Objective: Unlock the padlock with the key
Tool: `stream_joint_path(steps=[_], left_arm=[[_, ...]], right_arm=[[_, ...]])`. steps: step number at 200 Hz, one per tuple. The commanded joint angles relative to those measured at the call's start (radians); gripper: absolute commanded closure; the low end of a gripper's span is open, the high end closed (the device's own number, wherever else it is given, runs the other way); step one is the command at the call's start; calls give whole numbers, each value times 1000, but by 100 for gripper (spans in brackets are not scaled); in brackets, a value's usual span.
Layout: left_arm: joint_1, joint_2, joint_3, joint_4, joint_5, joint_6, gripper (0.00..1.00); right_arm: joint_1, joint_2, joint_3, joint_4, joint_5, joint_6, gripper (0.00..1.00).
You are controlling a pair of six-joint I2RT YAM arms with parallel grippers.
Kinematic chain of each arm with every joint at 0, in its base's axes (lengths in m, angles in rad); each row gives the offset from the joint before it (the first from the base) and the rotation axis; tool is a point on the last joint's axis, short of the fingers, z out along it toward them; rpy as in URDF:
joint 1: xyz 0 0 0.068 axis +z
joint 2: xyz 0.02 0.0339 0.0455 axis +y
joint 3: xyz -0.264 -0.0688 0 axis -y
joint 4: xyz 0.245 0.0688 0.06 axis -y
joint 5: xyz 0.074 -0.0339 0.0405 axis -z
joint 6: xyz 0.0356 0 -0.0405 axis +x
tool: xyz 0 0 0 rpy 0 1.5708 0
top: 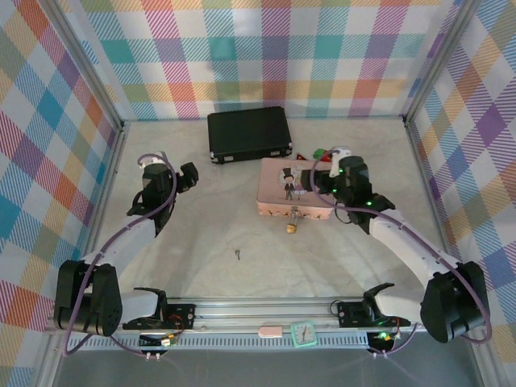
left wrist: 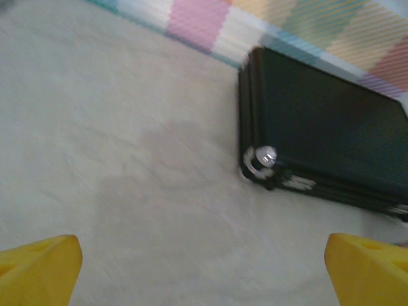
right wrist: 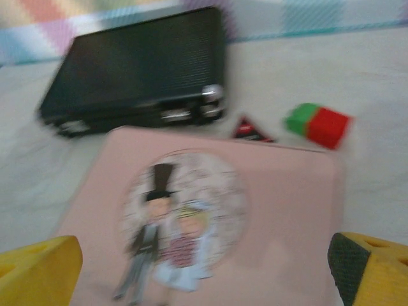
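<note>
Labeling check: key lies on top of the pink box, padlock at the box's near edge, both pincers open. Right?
No: top external shows the key on the bare table, nearer the arm bases than the pink box. The padlock at the box's near edge, left pincer and right pincer open: correct.

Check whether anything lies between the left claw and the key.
Nothing visible does. The left claw is open above bare table, and the stretch from it to the key holds no object. The black case lies toward the back wall, off that line.
</note>
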Motion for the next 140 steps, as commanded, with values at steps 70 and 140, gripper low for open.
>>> stream_joint_path(steps=[70, 140], left_arm=[[-8, -173, -118, -208, -1, -193, 0], [-9, -259, -179, -217, -14, -197, 0]], right_arm=[[585, 419, 390, -436, -74, 113, 29], [676, 699, 568, -626, -104, 154, 51]])
